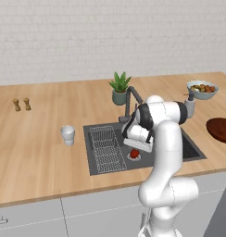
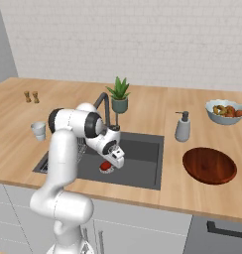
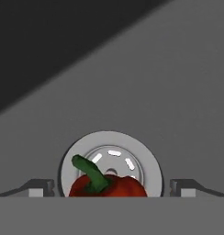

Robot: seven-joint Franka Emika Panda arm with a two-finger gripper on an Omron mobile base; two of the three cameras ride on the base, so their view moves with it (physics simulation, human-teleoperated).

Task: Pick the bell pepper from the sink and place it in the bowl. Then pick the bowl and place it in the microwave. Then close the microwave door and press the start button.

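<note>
The small red bell pepper [image 3: 108,186] with its green stem lies on the round drain [image 3: 132,151] in the dark grey sink [image 1: 191,149]. My gripper [image 3: 112,190] hangs open just above it, one fingertip [image 3: 40,188] on each side and clear of it. From the base, the hand [image 1: 138,139] reaches down into the basin over the pepper [image 1: 134,153], and the pepper [image 2: 106,165] shows under the hand from the right too. The dark red bowl [image 2: 210,166] rests on the counter right of the sink [image 2: 140,158]. The microwave and its door are out of view.
A wire rack [image 1: 105,148] fills the sink's left part, with the dark faucet [image 1: 131,99] and a potted plant [image 1: 119,88] behind. A white cup [image 1: 67,134], two shakers [image 1: 21,104], a soap dispenser [image 2: 182,126] and a pale bowl of food [image 1: 202,89] stand on the counter.
</note>
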